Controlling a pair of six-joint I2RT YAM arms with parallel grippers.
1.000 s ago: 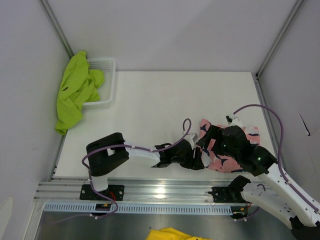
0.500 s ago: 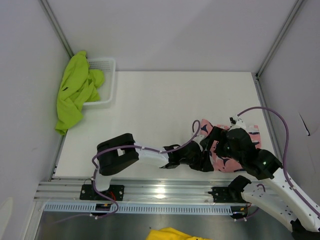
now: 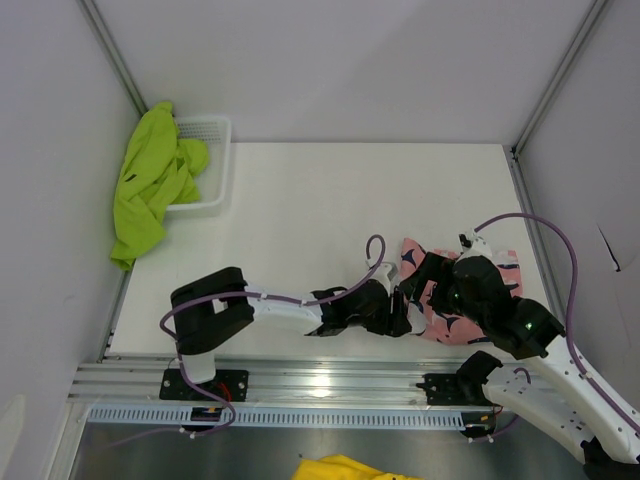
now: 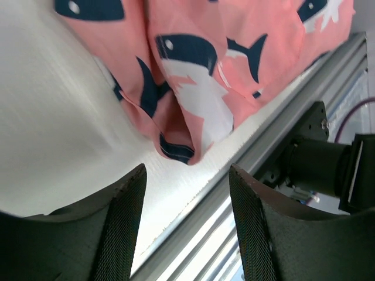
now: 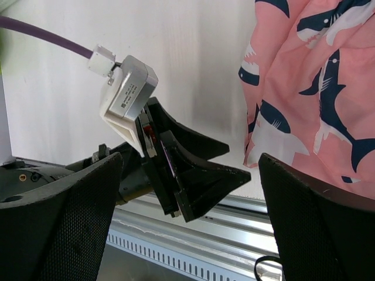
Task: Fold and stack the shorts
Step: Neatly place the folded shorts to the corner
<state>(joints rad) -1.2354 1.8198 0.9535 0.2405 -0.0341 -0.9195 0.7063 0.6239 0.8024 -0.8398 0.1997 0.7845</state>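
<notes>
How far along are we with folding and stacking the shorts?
Nothing finished. In hand: both open grippers, left gripper and right gripper, sit at the rumpled pink shorts by the near edge, gripping nothing. To do: fold them, then fetch the green shorts draped over the basket, fold, stack.

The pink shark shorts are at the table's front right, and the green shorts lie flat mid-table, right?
No: the top view shows the green shorts draped over the white basket at the far left corner. The pink shark shorts are at the front right.
</notes>
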